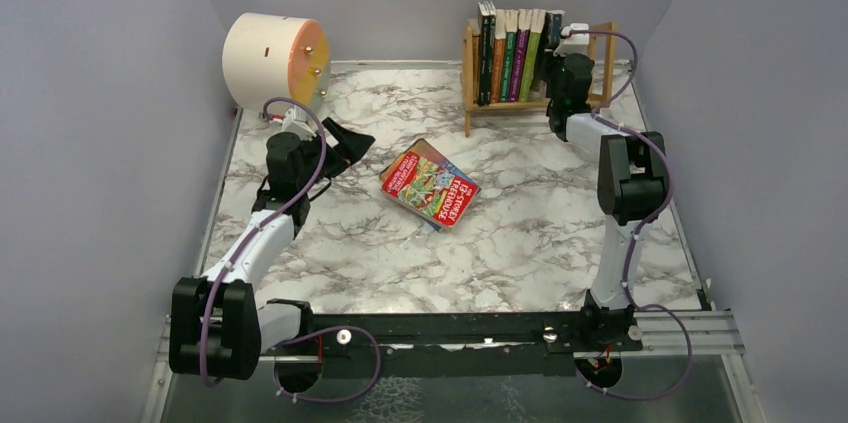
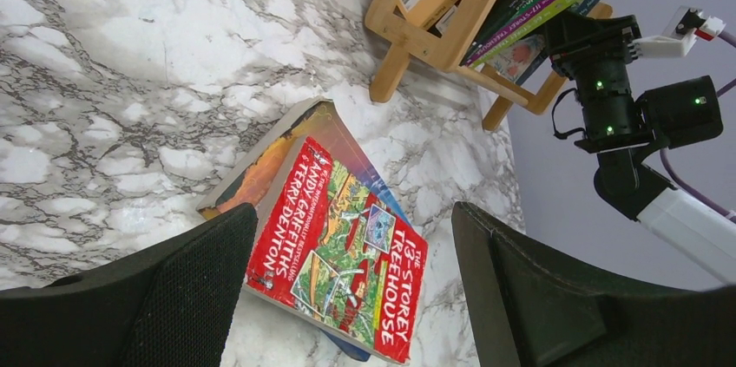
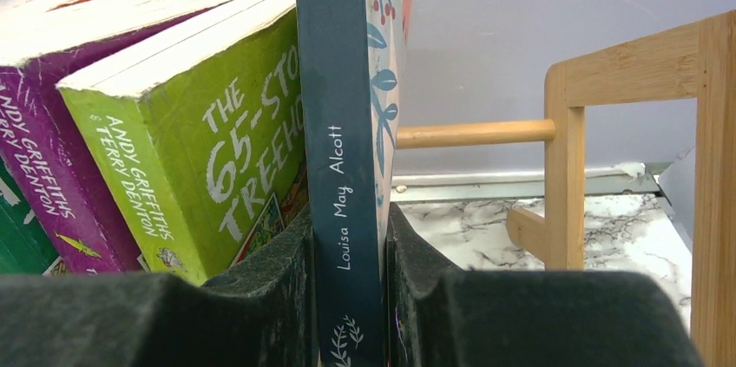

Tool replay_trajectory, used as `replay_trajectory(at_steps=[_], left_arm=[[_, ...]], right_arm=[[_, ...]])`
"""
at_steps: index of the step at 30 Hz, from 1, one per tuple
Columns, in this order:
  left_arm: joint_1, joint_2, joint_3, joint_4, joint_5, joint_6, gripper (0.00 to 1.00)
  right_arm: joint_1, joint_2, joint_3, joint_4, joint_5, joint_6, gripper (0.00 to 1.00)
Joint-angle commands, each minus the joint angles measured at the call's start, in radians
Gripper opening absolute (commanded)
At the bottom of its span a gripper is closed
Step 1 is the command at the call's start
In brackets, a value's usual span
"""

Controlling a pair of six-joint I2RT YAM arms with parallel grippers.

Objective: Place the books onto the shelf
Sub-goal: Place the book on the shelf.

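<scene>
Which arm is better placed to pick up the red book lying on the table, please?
Left. The left end effector is open, facing the red book; the right end effector is shut on a dark-spined book at the shelf.

A cream cylinder (image 1: 272, 58) with an orange face lies on the marble tabletop (image 1: 520, 243).

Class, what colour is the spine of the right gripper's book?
Slim book's spine is dark teal, white lettering; best in right wrist view.
</scene>
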Motion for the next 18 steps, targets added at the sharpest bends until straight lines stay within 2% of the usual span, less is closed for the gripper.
replay_trajectory(at_steps=[1, 8, 18], left_arm=[[-0.004, 0.006, -0.017, 0.04, -0.015, -0.004, 0.77], [-0.004, 0.01, -0.029, 0.048, -0.01, -0.007, 0.77], [-0.005, 0.006, -0.036, 0.05, -0.014, -0.006, 0.76]], right_arm=[[0.008, 0.017, -0.049, 0.251, -0.008, 0.036, 0.01], [0.011, 0.083, -0.078, 0.351, -0.007, 0.088, 0.01], [0.013, 0.134, 0.0, 0.196, -0.072, 0.137, 0.01]])
